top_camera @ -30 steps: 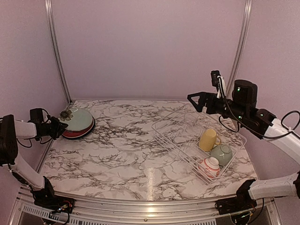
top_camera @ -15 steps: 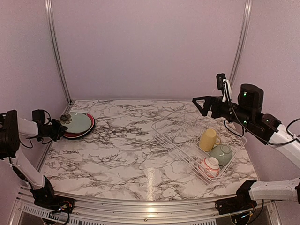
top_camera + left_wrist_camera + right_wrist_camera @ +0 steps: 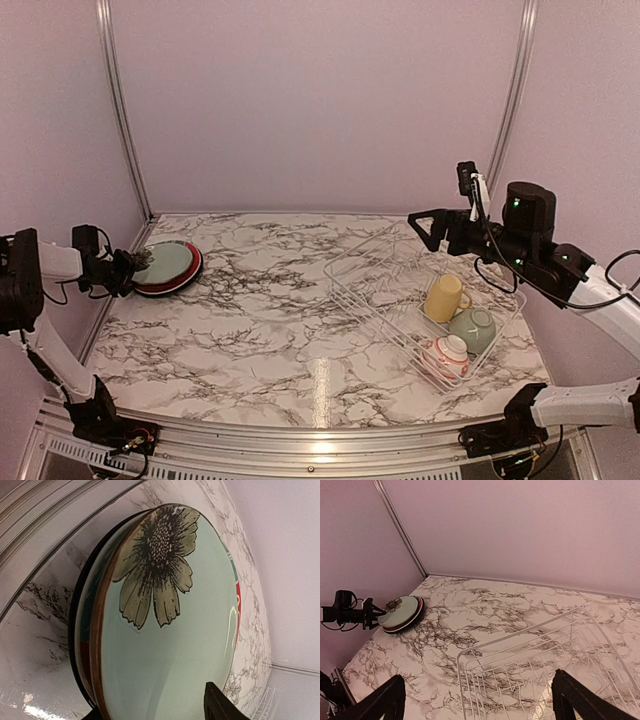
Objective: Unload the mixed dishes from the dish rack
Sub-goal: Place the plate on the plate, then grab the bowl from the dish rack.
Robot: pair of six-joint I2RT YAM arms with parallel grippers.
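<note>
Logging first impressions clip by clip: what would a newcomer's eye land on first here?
The pale green plate with a large dark flower tops a stack of plates at the table's far left, with the left gripper at its rim. The white dish rack on the right holds a yellow mug, a pale green bowl and a small patterned bowl, with the right gripper open near its far end.

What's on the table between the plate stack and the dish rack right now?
Nothing: only bare marble tabletop lies between the plate stack and the dish rack, as the top external view shows.
</note>
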